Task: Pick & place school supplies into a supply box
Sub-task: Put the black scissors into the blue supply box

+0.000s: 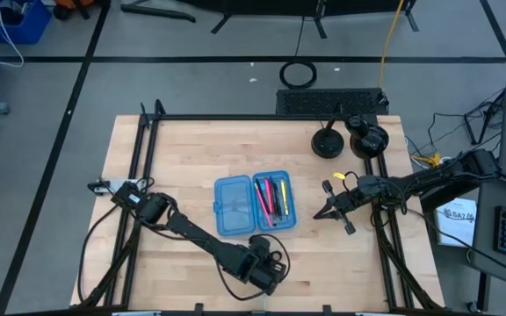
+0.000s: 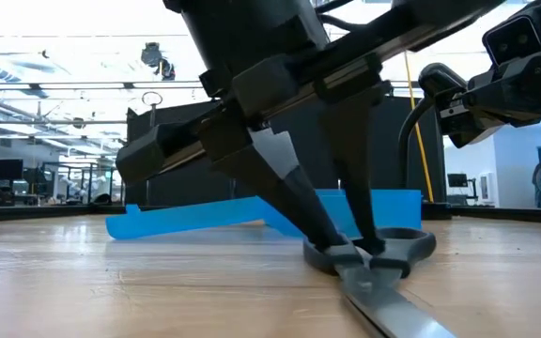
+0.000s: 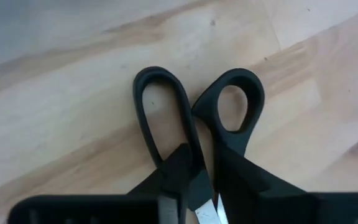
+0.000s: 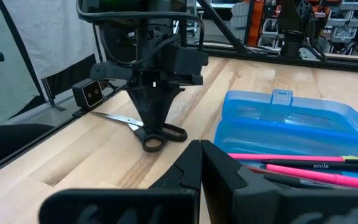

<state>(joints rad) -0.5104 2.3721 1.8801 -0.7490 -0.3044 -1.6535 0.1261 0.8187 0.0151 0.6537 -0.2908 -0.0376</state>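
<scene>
left pincer (image 3: 205, 180) astride black-handled scissors (image 3: 197, 118)

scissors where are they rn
The scissors lie flat on the table's near edge, just in front of the supply box, with the left gripper down at their handles.

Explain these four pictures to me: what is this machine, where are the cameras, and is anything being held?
Two robot arms work at a wooden table. One camera looks down from above, one sits at table height, and one rides on each wrist. An open blue box lies mid-table with pens in one half. The left gripper is down at the scissors near the front edge, its jaws straddling the handles at the table; a firm grip cannot be confirmed. The right gripper waits, jaws shut and empty, right of the box.
</scene>
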